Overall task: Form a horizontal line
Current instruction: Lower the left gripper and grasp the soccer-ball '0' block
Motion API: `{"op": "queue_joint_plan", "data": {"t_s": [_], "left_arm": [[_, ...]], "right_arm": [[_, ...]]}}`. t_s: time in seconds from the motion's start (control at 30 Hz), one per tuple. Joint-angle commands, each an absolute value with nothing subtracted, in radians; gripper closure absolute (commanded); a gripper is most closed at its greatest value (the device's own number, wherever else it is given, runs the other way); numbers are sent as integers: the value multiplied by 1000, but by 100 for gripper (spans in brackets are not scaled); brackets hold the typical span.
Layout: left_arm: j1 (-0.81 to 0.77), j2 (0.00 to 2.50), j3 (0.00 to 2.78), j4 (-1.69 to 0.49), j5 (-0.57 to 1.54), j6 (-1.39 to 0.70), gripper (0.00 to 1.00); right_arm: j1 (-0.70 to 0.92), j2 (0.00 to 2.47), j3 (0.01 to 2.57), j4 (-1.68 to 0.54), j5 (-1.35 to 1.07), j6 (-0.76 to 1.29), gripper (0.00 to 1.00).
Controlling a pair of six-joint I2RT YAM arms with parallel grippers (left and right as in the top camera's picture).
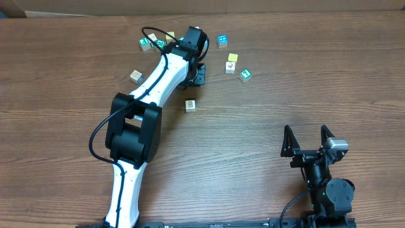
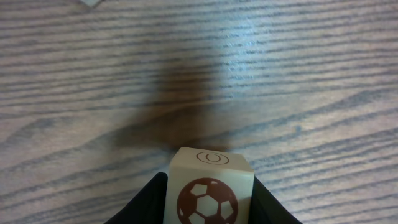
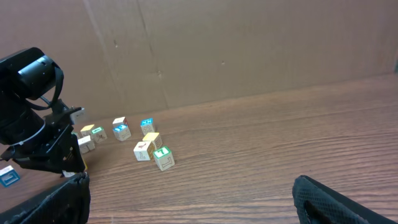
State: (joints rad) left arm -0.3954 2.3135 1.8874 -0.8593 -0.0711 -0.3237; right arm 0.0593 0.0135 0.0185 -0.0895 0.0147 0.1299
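Note:
A white cube (image 2: 209, 186) printed with a dark red football and a ringed letter on top sits between the black fingers (image 2: 152, 202) of my left gripper (image 2: 209, 205), which is shut on it just above the wood. In the overhead view that gripper (image 1: 199, 73) hangs at the back centre and the arm hides the cube. No horizontal line of cubes is in view; the cubes lie scattered. My right gripper (image 1: 307, 140) stands open and empty at the front right, also seen as (image 3: 189, 205).
Loose cubes lie around: a teal one (image 1: 144, 43), a green one (image 1: 245, 75), a blue one (image 1: 222, 41), a yellow one (image 1: 232, 58) and white ones (image 1: 190, 105) (image 1: 136, 76). A cardboard wall (image 3: 249, 50) backs the table.

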Motion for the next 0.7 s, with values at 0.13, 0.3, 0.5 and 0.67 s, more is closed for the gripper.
{"op": "queue_joint_plan", "data": {"t_s": [0.13,0.3,0.5,0.67], "left_arm": [[-426,2285,1847,-839,-68,-348,63],[-426,2285,1831,-810,-82,-348,55],[-425,2285,1831,-759,-127,-336,53],[-425,2285,1832,-732,-134,-337,56]], "right_arm": [[55,3,8,-84,13,122,0],[55,3,8,-84,13,122,0],[55,3,8,-84,13,122,0],[55,3,8,-84,13,122,0]]}}
